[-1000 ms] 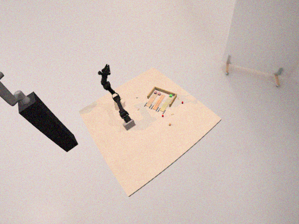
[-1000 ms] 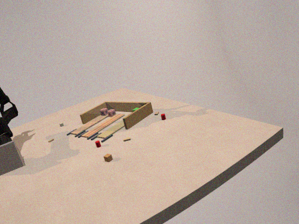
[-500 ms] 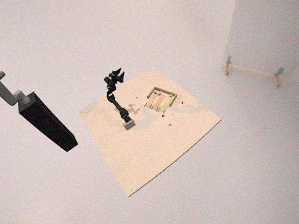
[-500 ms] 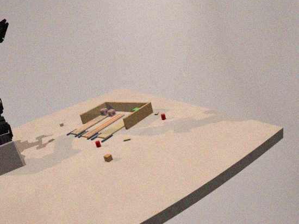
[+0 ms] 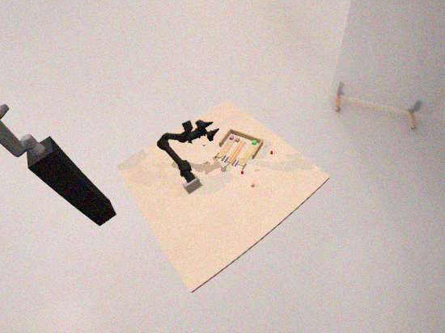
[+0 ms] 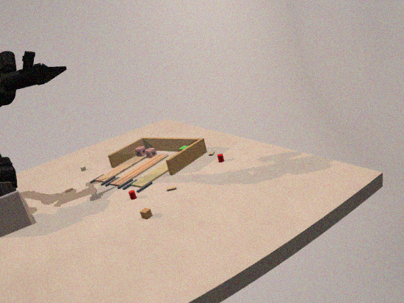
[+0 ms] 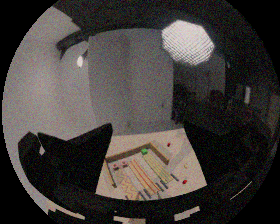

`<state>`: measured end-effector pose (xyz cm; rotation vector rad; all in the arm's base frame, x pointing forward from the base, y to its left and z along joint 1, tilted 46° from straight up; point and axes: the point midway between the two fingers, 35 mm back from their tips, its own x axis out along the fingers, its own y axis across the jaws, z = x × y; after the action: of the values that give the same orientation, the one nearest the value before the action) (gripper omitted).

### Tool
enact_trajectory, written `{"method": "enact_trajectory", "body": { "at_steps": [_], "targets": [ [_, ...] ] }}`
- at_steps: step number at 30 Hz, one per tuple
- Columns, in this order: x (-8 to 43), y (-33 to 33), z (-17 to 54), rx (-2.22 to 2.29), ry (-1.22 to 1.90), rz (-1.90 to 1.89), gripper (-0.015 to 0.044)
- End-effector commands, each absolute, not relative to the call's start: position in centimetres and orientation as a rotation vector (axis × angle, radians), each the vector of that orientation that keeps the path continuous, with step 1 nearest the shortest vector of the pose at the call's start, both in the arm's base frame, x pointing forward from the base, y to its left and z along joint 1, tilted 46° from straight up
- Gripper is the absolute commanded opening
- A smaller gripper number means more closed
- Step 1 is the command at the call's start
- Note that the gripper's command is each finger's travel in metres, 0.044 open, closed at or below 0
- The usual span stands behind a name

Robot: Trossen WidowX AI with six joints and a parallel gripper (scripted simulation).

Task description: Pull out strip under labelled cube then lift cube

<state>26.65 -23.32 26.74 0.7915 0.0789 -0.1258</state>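
Note:
My gripper is open and empty, high above the table and back from the tray. Two pink cubes with dark marks, one at the left and another beside it, sit at the strips' far ends. A green cube is at the back right. A tan strip, an orange-striped strip and a yellowish strip lie side by side. The labels are too small to read; which strip bears which cube is unclear.
A brown wall encloses the strips on three sides. Dark bars flank their near ends. Red cylinders stand right and in front. A brown block lies nearer, with small scraps around.

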Motion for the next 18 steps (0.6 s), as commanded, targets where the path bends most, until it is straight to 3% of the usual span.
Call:
{"method": "enact_trajectory", "body": {
  "at_steps": [1, 9, 18],
  "targets": [
    [28.9, -19.7, 21.4, 0.787, 0.236, -0.007, 0.04],
    [30.2, -10.9, 12.5, 0.755, 0.508, 0.259, 0.04],
    [30.2, -10.7, 12.3, 0.755, 0.514, 0.265, 0.04]
  ]
}}
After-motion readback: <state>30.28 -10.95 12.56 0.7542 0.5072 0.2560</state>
